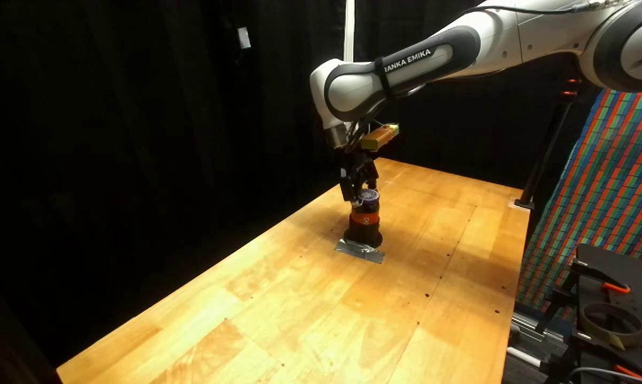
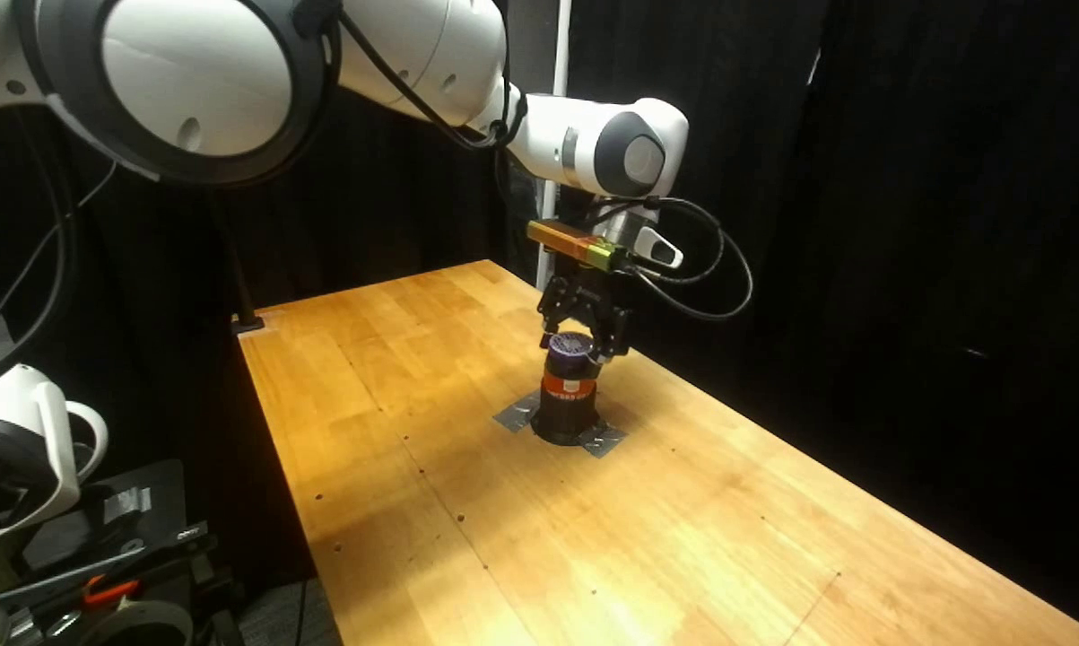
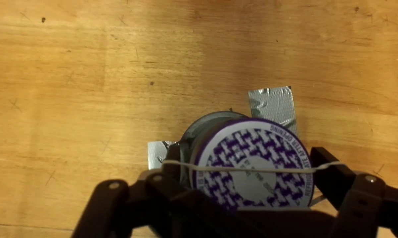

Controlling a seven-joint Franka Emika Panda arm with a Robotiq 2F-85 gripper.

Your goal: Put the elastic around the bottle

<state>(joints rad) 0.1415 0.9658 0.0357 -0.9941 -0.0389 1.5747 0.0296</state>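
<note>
Black jointed fingers (image 3: 337,185), spread well apart, hold a thin cream-coloured elastic (image 3: 251,170) stretched between them across the round purple-and-white lid (image 3: 255,185) of a dark, orange-labelled cylindrical bottle (image 2: 569,386); whether the elastic touches the lid I cannot tell. The bottle stands upright on or in a round black base (image 2: 563,419), silver tape strips (image 2: 514,414) running onto the wooden desk (image 2: 727,511).

1 bottle (image 2: 569,388), 1 elastic (image 3: 245,170), 1 robot arm (image 1: 433,58), 1 wooden table (image 1: 321,314)
</note>
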